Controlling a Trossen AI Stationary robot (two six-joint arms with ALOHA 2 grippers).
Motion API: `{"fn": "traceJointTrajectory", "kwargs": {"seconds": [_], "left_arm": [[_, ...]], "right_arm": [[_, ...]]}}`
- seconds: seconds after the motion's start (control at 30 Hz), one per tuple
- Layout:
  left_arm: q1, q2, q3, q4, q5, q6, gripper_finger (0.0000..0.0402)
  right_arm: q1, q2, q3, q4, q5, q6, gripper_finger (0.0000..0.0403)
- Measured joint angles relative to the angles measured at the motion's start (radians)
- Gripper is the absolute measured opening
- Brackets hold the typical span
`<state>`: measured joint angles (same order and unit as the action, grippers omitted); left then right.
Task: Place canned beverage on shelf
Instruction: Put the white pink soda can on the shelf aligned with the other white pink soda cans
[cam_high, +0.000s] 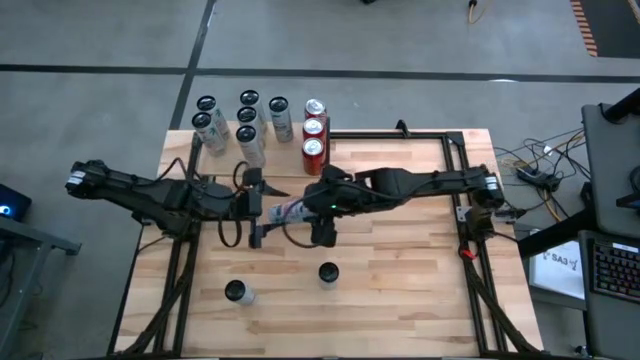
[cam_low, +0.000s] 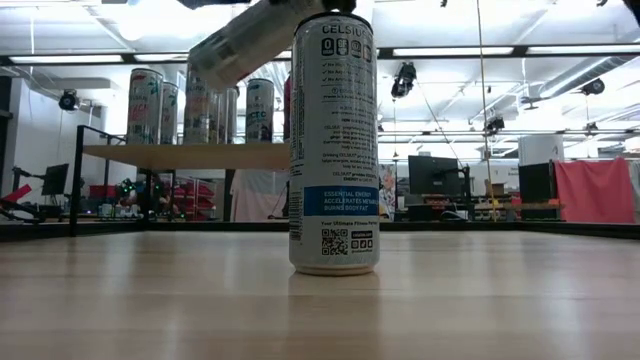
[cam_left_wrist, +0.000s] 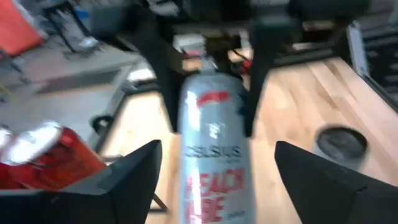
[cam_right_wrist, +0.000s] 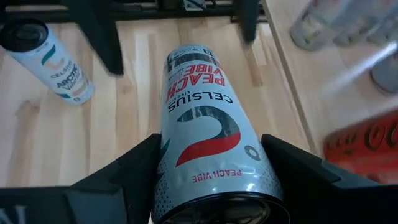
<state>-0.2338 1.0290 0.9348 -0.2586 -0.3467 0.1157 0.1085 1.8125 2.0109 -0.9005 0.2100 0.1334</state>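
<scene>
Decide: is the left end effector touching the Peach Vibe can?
Apart. The left wrist view shows the left end effector open, with clear gaps between each finger and the can; the right end effector holds it.

The can (cam_right_wrist: 208, 140) lying between my right claw's (cam_right_wrist: 211, 180) black fingers is silvery white, with a red swoosh and black "CELSIUS" and red "PEACH VIBE" lettering. Three red cans (cam_high: 314, 135) stand in a row on the pale wood shelf (cam_high: 290, 150) at the table's (cam_high: 400, 260) far edge, beside white-and-silver cans (cam_high: 240, 125) with dark tops. The table is pale, streaky planks framed in black.
</scene>
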Motion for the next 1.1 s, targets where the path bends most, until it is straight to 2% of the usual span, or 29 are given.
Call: {"fn": "traceJointTrajectory", "kwargs": {"seconds": [0.1, 0.27, 0.37, 0.63, 0.83, 1.1], "left_arm": [[-0.001, 0.001, 0.0, -0.038, 0.053, -0.027, 0.0304], [-0.003, 0.001, 0.0, -0.094, 0.052, -0.051, 0.0303], [-0.003, 0.001, 0.0, -0.13, 0.019, -0.059, 0.0303], [-0.013, 0.005, 0.0, -0.176, 0.024, -0.073, 0.0303], [-0.033, 0.004, 0.0, -0.19, 0.016, -0.075, 0.0303], [-0.035, 0.008, -0.001, -0.216, 0.016, -0.107, 0.0303]], "right_arm": [[0.0, 0.04, 0.064, -0.023, 0.0, -0.06, 0.0241], [0.0, 0.073, 0.111, -0.044, 0.001, -0.155, 0.0241], [0.001, 0.075, 0.112, -0.04, 0.0, -0.191, 0.0241], [0.023, 0.074, 0.101, 0.028, 0.008, -0.302, 0.0241], [0.046, 0.074, 0.061, 0.098, 0.111, -0.36, 0.0241], [0.045, 0.074, 0.039, 0.133, 0.119, -0.387, 0.0241]]}}
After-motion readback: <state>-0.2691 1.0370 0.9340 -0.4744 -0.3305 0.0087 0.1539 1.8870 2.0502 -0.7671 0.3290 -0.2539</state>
